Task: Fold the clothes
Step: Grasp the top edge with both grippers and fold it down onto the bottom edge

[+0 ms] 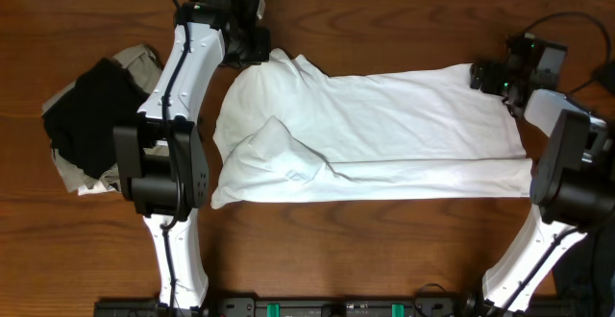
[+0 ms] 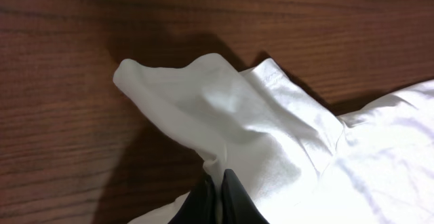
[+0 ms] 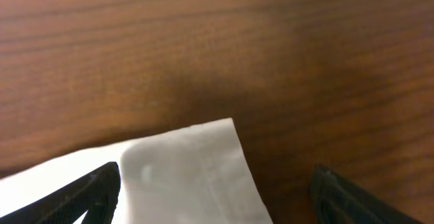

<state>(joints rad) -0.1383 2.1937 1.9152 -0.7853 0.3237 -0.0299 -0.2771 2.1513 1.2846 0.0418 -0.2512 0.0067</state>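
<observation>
1. Clothes lie on the wooden table [image 1: 384,255]: the white T-shirt [image 1: 384,125] is spread long and flat, with its left end bunched into a fold.
2. At the shirt's far left corner, the left gripper [image 2: 217,198] has its fingers [image 2: 234,201] together, clamped on the white cloth.
3. At the shirt's far right corner, the right gripper [image 3: 215,183] has its fingers [image 3: 81,193] wide apart, one on each side of the corner.
4. Left of the shirt, a black garment [image 1: 91,106] lies on a khaki garment [image 1: 144,62].
</observation>
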